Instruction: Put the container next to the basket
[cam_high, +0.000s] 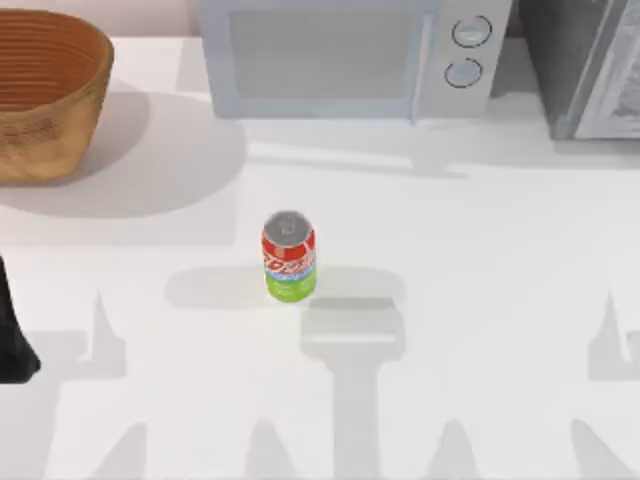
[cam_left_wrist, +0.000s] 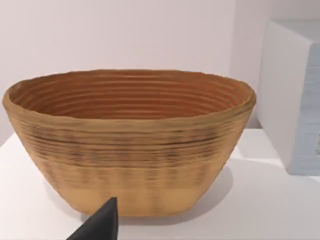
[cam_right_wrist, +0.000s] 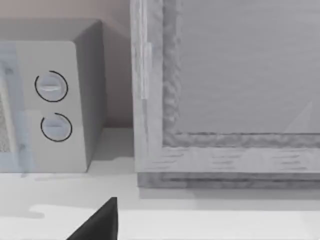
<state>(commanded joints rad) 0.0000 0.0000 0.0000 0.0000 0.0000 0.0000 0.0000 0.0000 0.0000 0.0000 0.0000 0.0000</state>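
The container (cam_high: 288, 257) is a small can with a red upper band, a green lower band and a silver top. It stands upright near the middle of the table, with nothing holding it. The basket (cam_high: 45, 95) is a large tan woven bowl at the far left; the left wrist view faces its side, basket (cam_left_wrist: 130, 145). My left arm (cam_high: 12, 335) is a dark shape at the table's left edge, well left of the can. A dark part of my left gripper (cam_left_wrist: 102, 225) points toward the basket. A dark part of my right gripper (cam_right_wrist: 100, 222) faces the back right corner.
A grey-white microwave (cam_high: 340, 55) stands at the back centre, to the right of the basket. A grey box-like unit (cam_high: 585, 65) fills the back right corner. White table (cam_high: 480, 250) lies bare between the can and the basket.
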